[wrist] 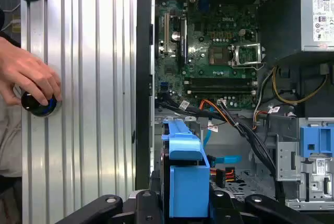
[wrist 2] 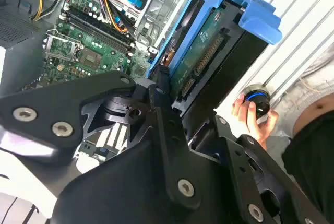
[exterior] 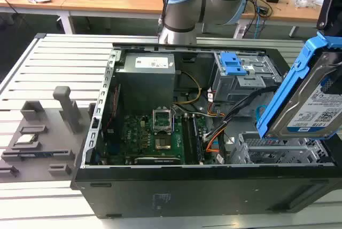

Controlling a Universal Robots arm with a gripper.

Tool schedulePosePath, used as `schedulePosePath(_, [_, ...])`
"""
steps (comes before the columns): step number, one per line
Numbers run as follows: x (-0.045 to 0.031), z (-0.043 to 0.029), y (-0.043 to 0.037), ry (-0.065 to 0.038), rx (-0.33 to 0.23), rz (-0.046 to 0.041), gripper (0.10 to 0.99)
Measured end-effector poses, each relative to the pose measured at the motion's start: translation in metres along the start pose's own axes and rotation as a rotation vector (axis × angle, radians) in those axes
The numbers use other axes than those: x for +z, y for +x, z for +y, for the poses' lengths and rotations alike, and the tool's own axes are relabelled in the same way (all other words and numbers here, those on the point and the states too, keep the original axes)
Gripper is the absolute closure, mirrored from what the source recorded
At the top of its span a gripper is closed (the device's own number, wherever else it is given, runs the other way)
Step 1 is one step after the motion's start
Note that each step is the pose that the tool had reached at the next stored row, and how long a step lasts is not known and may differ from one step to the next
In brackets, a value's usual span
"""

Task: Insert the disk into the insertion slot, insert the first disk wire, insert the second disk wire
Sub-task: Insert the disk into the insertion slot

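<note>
At the exterior view's right, the disk (exterior: 314, 106), a silver rectangular hard drive in a bright blue plastic carrier, is hanging tilted above the insertion slot (exterior: 267, 151), a silver perforated sheet-metal cage. In the second wrist view, the black gripper (wrist 2: 185, 106) is apparently clamping the disk.

Silver metal disk (exterior: 316, 101) in smooth blue plastic; insertion slot (exterior: 267, 151) of perforated sheet metal.
</note>
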State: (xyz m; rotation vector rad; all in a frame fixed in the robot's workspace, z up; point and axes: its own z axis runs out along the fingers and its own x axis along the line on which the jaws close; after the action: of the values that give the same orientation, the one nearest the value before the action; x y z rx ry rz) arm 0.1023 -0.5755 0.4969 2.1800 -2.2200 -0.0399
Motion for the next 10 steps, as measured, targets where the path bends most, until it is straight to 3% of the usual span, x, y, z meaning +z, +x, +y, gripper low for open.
schedulePosePath(10, [0.0124, -0.0004, -0.0048, 0.000, 0.000, 0.0015, 0.722])
